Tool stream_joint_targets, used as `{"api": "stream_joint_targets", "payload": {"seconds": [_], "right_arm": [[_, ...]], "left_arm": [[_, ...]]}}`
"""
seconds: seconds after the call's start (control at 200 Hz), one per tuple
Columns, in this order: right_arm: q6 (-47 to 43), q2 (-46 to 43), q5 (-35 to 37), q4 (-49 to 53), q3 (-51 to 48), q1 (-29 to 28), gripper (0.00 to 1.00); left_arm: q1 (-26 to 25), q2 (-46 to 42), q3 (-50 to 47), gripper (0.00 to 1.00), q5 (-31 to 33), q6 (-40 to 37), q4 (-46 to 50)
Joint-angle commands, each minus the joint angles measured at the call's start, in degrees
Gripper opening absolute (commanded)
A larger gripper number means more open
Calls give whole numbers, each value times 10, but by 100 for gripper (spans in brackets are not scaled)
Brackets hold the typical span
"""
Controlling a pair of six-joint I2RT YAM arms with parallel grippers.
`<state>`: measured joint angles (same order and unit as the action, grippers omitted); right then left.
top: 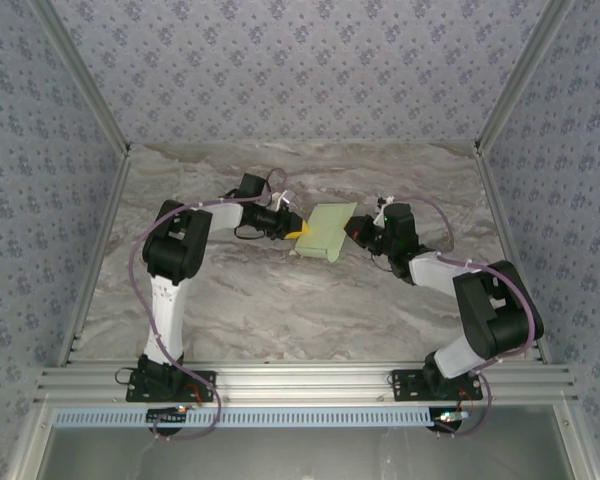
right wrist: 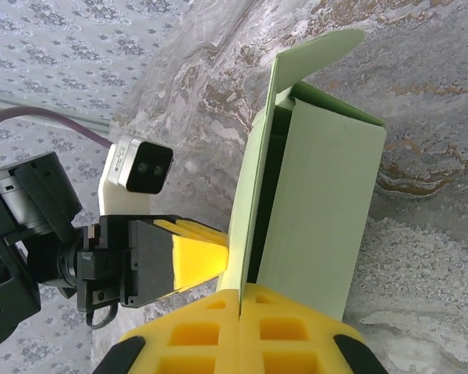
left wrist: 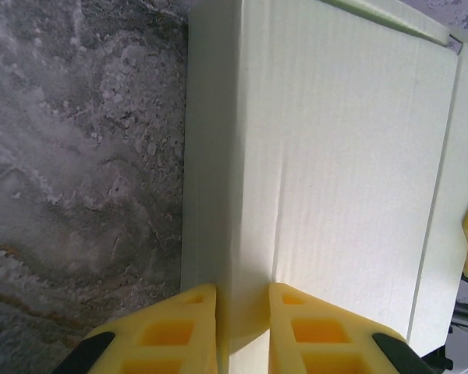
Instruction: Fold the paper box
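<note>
The paper box (top: 325,230) is pale green card, partly formed into a flat open sleeve and resting on the marble table between both grippers. My left gripper (top: 298,236) is slightly open around a folded edge of it; in the left wrist view its yellow fingers (left wrist: 189,327) straddle that fold of the box (left wrist: 351,171). My right gripper (top: 356,232) grips the opposite side. In the right wrist view its jaws (right wrist: 240,294) are shut on one thin wall of the box (right wrist: 320,202), whose end flap stands open at the top. The left gripper (right wrist: 195,253) touches the same wall from outside.
The grey marble table (top: 280,310) is enclosed by patterned walls (top: 40,180) on three sides. An aluminium rail (top: 300,385) carrying both arm bases runs along the near edge. The box rests near the table's middle, toward the back.
</note>
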<state>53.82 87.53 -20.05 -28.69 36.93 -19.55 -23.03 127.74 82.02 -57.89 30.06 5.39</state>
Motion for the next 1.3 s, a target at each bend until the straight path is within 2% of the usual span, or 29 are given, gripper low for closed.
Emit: {"api": "stream_joint_targets", "payload": {"seconds": [0.0, 0.635, 1.294], "right_arm": [[3, -1, -9, 8, 13, -24, 4], [-4, -31, 3, 43, 31, -27, 4], [-9, -9, 33, 82, 51, -29, 6]], "left_arm": [[-30, 20, 7, 18, -5, -7, 26], [-42, 25, 31, 21, -10, -5, 32], [-39, 35, 67, 29, 1, -30, 76]]}}
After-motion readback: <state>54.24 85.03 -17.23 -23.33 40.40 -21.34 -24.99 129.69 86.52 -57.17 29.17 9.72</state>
